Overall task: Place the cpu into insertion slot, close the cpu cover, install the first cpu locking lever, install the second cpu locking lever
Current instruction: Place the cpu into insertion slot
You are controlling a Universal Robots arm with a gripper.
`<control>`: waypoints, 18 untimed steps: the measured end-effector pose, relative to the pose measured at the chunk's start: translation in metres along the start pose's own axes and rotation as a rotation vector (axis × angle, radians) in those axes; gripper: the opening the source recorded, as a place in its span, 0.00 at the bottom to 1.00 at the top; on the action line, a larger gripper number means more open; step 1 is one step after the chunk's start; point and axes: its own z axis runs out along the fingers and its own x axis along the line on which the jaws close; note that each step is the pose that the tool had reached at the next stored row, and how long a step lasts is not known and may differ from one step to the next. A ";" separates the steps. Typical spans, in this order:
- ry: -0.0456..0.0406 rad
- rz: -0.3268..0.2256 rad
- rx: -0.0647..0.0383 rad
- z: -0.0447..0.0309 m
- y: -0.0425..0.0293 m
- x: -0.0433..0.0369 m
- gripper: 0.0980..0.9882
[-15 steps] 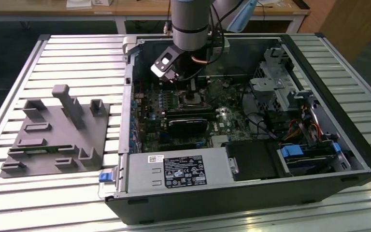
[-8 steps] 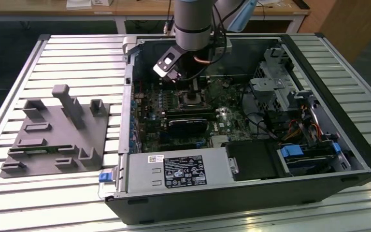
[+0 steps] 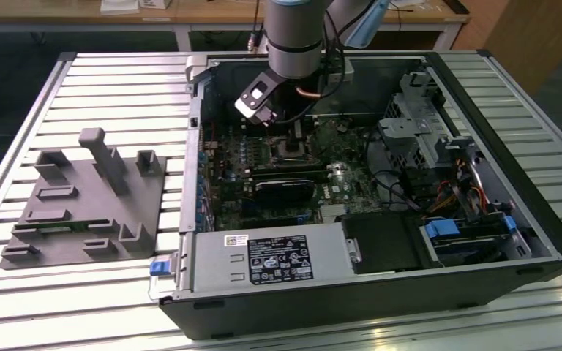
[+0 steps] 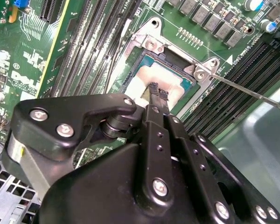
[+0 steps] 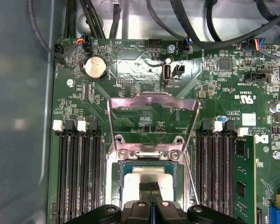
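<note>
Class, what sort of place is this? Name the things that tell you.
Probably a robotics lab or workshop: a robot arm reaches into an open computer case on a slatted metal table, its tool at the cpu.

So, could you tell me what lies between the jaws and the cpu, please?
Nothing: in the second wrist view the gripper has its shut jaws tip-down against the cpu.

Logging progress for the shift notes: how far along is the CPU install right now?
Done: the cpu lies in the insertion slot. In hand: the gripper, shut, is right over it. Left: the cpu cover stands open, and a locking lever sticks out unlatched.
</note>
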 end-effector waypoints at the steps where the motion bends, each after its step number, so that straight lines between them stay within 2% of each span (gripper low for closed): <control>1: 0.0000 0.000 0.000 0.0000 0.0000 0.0000 0.02; 18: -0.0002 0.000 0.000 0.0028 -0.0002 0.0000 0.02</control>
